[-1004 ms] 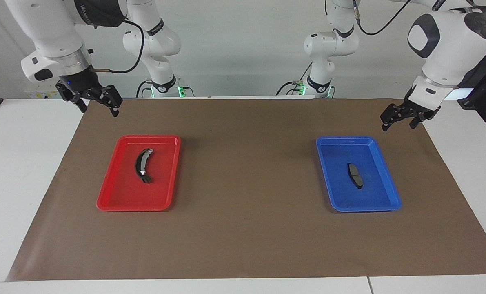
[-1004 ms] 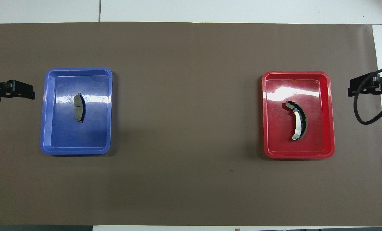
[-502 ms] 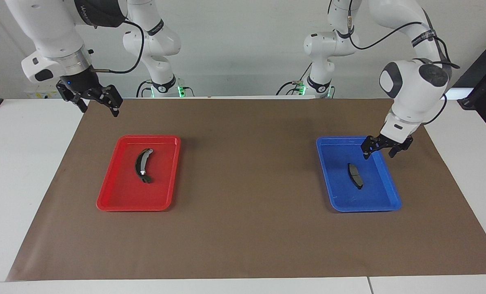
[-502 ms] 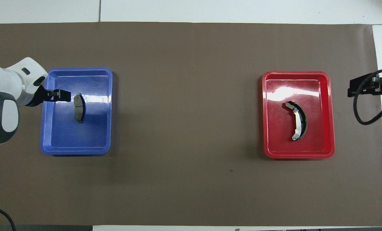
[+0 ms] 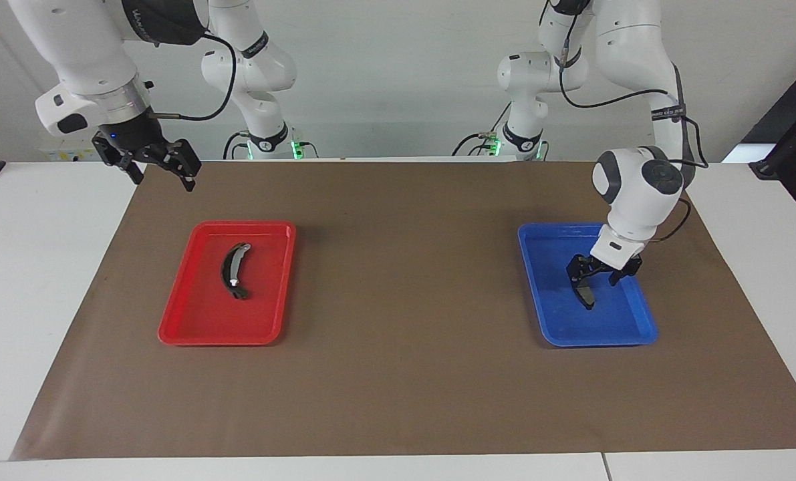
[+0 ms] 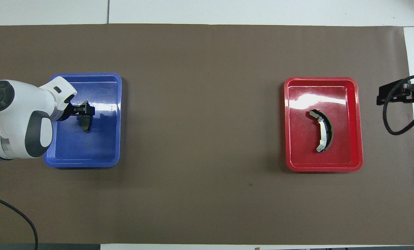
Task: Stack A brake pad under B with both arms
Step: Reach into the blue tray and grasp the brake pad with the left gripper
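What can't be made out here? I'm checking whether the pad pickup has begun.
- Overhead view: the left claw covers the upper end of the brake pad.
- Facing view: whether that claw touches the pad cannot be told; its fingers overlap it.
- Overhead view: the right claw is cut off by the edge.

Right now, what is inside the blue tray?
The blue tray holds the brake pad, lying flat. The left hand hangs over the pad's farther end and covers it.

no legible text, labels or numbers
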Controlling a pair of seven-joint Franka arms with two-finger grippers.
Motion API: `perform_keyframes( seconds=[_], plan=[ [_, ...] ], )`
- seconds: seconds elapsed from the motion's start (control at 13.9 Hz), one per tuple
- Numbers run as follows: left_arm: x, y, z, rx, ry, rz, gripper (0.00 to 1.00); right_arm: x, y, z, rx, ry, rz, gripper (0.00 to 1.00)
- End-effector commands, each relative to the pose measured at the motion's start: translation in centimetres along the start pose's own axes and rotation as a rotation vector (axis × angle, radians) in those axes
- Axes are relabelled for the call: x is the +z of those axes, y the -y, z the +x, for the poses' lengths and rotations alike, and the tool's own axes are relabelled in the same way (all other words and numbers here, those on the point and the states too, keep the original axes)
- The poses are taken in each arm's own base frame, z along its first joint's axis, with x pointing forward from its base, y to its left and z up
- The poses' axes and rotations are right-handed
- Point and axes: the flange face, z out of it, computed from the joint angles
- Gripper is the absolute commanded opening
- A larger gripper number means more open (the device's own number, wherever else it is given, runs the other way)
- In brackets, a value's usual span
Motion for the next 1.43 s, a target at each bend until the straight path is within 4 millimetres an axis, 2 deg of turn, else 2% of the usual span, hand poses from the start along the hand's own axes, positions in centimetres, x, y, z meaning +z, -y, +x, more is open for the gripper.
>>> perform_keyframes(
  seconds=[0.0, 0.07, 0.14, 0.22, 0.36, 0.43, 0.65, 0.79, 0.93, 1.0, 1.08, 1.15, 1.36],
  plan=[
    [1.3, -0.7, -0.6, 0.008, 0.0, 0.007, 0.92, 0.0, -0.2, -0.5, -0.018, 0.004, 0.002, 1.0],
    [1.7, -0.7, -1.0, 0.009, 0.009, 0.007, 0.87, 0.0, -0.2, -0.5, -0.018, 0.004, 0.004, 1.0],
    [1.9, -0.6, -1.1, 0.007, 0.012, 0.007, 0.74, -0.1, -0.2, -0.6, -0.017, 0.002, 0.004, 1.0],
    [1.9, -0.6, -1.1, 0.007, 0.013, 0.007, 0.59, 0.0, -0.2, -0.6, -0.017, 0.004, 0.004, 1.0],
    [1.9, -0.6, -1.2, -0.009, 0.019, 0.007, 0.2, -0.1, -0.2, -0.6, -0.017, 0.002, 0.004, 1.0],
    [1.6, -0.6, -1.1, -0.009, 0.018, 0.007, 0.11, 0.0, -0.2, -0.6, -0.018, 0.005, 0.004, 1.0],
    [0.4, -0.4, -1.1, -0.005, 0.032, 0.008, 0.04, 0.2, -0.3, -0.6, -0.015, 0.008, 0.003, 1.0],
    [-1.5, -0.2, -0.8, -0.009, 0.003, 0.009, 0.04, 0.2, -0.3, -0.6, -0.014, 0.007, 0.003, 1.0],
    [-4.3, -0.6, -0.3, -0.004, -0.002, 0.01, 0.04, 0.2, -0.4, -0.6, -0.012, 0.008, 0.003, 1.0],
    [-5.6, -1.9, 0.0, 0.01, 0.01, 0.009, 0.02, 0.2, -0.3, -0.6, -0.014, 0.007, 0.003, 1.0],
    [-6.5, -4.3, 0.1, 0.042, 0.022, 0.006, 0.01, 0.2, -0.3, -0.6, -0.008, 0.007, 0.003, 1.0],
    [-7.0, -5.5, 0.1, 0.042, 0.033, 0.006, 0.01, 0.2, -0.4, -0.6, -0.008, 0.009, 0.005, 1.0],
    [-7.3, -12.1, -0.6, 0.115, 0.015, -0.006, 0.01, 0.2, -0.1, -0.7, -0.023, 0.009, 0.006, 1.0]
  ],
)
